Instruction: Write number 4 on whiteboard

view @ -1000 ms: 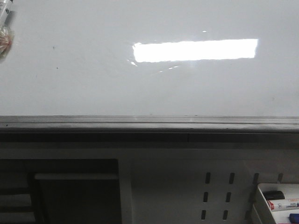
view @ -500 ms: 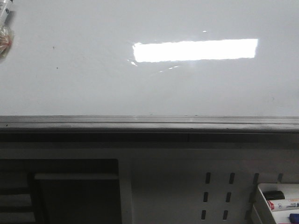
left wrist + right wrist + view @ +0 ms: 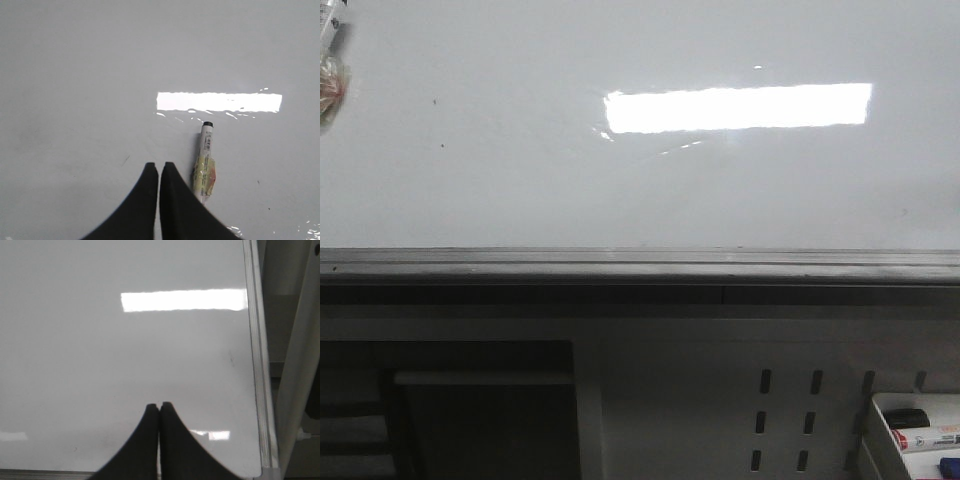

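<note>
The whiteboard (image 3: 520, 180) is a glossy white board with a bright rectangular reflection and a dark grey edge rail (image 3: 640, 265). It also fills the left wrist view (image 3: 75, 75) and the right wrist view (image 3: 75, 350). No number 4 shows on it, only tiny specks. A white marker (image 3: 205, 162) with a black tip and yellowish tape lies on the board, just beside my left gripper (image 3: 159, 166), which is shut and empty. The marker's end shows at the front view's top left (image 3: 330, 60). My right gripper (image 3: 159, 405) is shut and empty over the board.
Below the rail is a dark grey perforated panel with slots (image 3: 785, 420). A white tray (image 3: 910, 430) at the front view's lower right holds spare markers. The board's metal edge (image 3: 257, 365) runs along one side of the right wrist view.
</note>
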`<state>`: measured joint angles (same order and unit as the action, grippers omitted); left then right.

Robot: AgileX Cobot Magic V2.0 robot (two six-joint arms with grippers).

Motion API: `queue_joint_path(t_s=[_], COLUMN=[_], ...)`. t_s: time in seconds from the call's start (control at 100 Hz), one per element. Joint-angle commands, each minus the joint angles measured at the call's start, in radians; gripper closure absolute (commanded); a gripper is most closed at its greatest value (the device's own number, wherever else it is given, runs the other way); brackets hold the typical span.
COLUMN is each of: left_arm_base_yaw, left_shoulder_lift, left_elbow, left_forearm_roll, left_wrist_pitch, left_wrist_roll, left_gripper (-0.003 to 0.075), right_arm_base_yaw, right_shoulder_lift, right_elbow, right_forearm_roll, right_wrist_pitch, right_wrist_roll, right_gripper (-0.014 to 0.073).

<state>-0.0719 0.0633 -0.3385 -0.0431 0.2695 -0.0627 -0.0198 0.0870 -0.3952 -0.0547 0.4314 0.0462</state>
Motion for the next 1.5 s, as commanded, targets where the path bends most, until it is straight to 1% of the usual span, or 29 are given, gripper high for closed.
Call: queue_joint_path(t_s=[0.0, 0.1, 0.2, 0.71, 0.76, 0.8, 0.84, 0.85, 0.87, 0.88, 0.89, 0.91, 0.92, 0.93, 0.94, 0.95, 0.97, 0.99, 1.02, 1.07, 1.11, 1.25, 1.36, 1.49], left_arm_base_yaw=[0.002, 0.002, 0.002, 0.002, 0.002, 0.002, 0.002, 0.002, 0.002, 0.002, 0.002, 0.002, 0.002, 0.002, 0.002, 0.002, 0.002, 0.002, 0.002, 0.002, 0.002, 0.002, 0.002, 0.000], left_shoulder_lift=[0.085, 0.155, 0.196, 0.201, 0.201, 0.202, 0.203, 0.203, 0.206, 0.206, 0.208, 0.208, 0.210, 0.211, 0.211, 0.211, 0.213, 0.216, 0.216, 0.216, 0.216, 0.216, 0.216, 0.221], left_elbow=[-0.110, -0.194, -0.234, -0.235, -0.235, -0.233, -0.234, -0.234, -0.232, -0.232, -0.232, -0.232, -0.232, -0.232, -0.232, -0.232, -0.232, -0.232, -0.232, -0.232, -0.232, -0.232, -0.232, -0.232], left_forearm_roll=[0.003, 0.009, 0.009, 0.019, 0.029, 0.032, 0.034, 0.036, 0.043, 0.043, 0.043, 0.043, 0.043, 0.043, 0.043, 0.043, 0.043, 0.043, 0.043, 0.043, 0.043, 0.036, 0.030, -0.012], left_wrist_pitch=[0.009, 0.062, 0.078, 0.067, 0.067, 0.067, 0.067, 0.067, 0.069, 0.069, 0.069, 0.069, 0.069, 0.069, 0.069, 0.069, 0.069, 0.069, 0.067, 0.067, 0.067, 0.067, 0.051, 0.042], left_wrist_roll=[-0.006, 0.001, 0.001, 0.001, 0.001, 0.001, 0.001, 0.001, 0.001, 0.001, 0.001, 0.001, 0.001, 0.001, 0.001, 0.001, 0.001, 0.001, 0.001, 0.001, 0.001, 0.001, 0.001, 0.001], left_gripper=[0.0741, 0.0741, 0.0741, 0.0740, 0.0737, 0.0715, 0.0660, 0.0647, 0.0606, 0.0575, 0.0542, 0.0507, 0.0490, 0.0454, 0.0437, 0.0401, 0.0367, 0.0304, 0.0253, 0.0197, 0.0183, 0.0193, 0.0213, 0.0246], right_arm_base_yaw=[0.001, 0.001, 0.001, 0.001, 0.001, 0.001, 0.001, 0.001, 0.001, 0.001, 0.001, 0.001, 0.001, 0.001, 0.001, 0.001, 0.001, 0.001, 0.001, 0.001, 0.001, 0.001, 0.001, 0.001], right_shoulder_lift=[0.086, 0.172, 0.228, 0.252, 0.252, 0.252, 0.252, 0.252, 0.252, 0.252, 0.252, 0.252, 0.252, 0.252, 0.252, 0.252, 0.252, 0.252, 0.252, 0.252, 0.252, 0.252, 0.252, 0.252], right_elbow=[-0.112, -0.191, -0.237, -0.239, -0.239, -0.239, -0.239, -0.239, -0.239, -0.239, -0.239, -0.239, -0.239, -0.239, -0.239, -0.239, -0.239, -0.239, -0.239, -0.239, -0.239, -0.239, -0.239, -0.239], right_forearm_roll=[-0.005, -0.021, -0.030, -0.030, -0.030, -0.030, -0.030, -0.030, -0.030, -0.030, -0.032, -0.032, -0.032, -0.032, -0.032, -0.032, -0.032, -0.032, -0.032, -0.032, -0.032, -0.032, -0.032, -0.026], right_wrist_pitch=[0.002, 0.057, 0.064, 0.054, 0.056, 0.060, 0.062, 0.062, 0.062, 0.062, 0.062, 0.062, 0.062, 0.062, 0.062, 0.062, 0.064, 0.064, 0.064, 0.064, 0.064, 0.064, 0.064, 0.064], right_wrist_roll=[-0.016, -0.016, -0.016, -0.016, -0.016, -0.016, -0.016, -0.016, -0.016, -0.016, -0.016, -0.016, -0.016, -0.016, -0.016, -0.016, -0.016, -0.016, -0.016, -0.016, -0.016, -0.016, -0.016, -0.016], right_gripper=[0.0664, 0.0664, 0.0664, 0.0664, 0.0649, 0.0618, 0.0551, 0.0522, 0.0490, 0.0440, 0.0422, 0.0389, 0.0354, 0.0322, 0.0322, 0.0291, 0.0249, 0.0211, 0.0171, 0.0127, 0.0113, 0.0115, 0.0115, 0.0115])
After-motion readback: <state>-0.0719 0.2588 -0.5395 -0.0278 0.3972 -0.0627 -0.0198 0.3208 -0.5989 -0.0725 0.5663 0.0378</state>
